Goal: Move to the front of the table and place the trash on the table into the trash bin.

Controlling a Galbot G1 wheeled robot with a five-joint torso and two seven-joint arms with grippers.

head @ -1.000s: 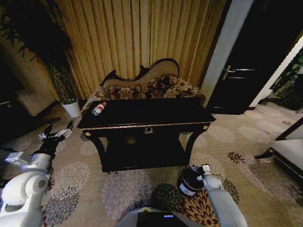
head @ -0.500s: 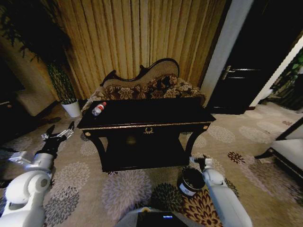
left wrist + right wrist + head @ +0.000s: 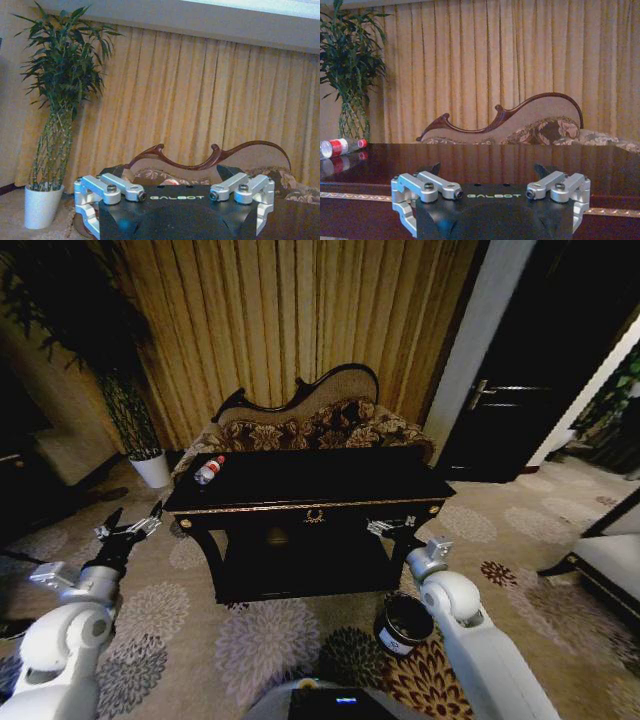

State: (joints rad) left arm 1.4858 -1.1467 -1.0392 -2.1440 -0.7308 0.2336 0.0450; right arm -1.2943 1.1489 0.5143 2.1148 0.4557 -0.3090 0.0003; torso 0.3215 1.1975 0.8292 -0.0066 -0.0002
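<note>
you see a glossy black table (image 3: 330, 480) with gold edge trim, and a clear bottle (image 3: 208, 470) with red cap and label at its left end. the trash bin (image 3: 402, 623) is dark with a white label, on a beige floral-patterned carpet (image 3: 270, 640).

trash bin (image 3: 402, 623) partly hidden behind right arm, bottle (image 3: 340, 147) cut by frame edge, its label unreadable

Low glossy black table with gold trim (image 3: 300, 485). Lay on table's far left corner: clear plastic bottle with red label (image 3: 208, 471). Stood on floor before table's right leg: dark cylindrical bin (image 3: 402, 623).
</note>
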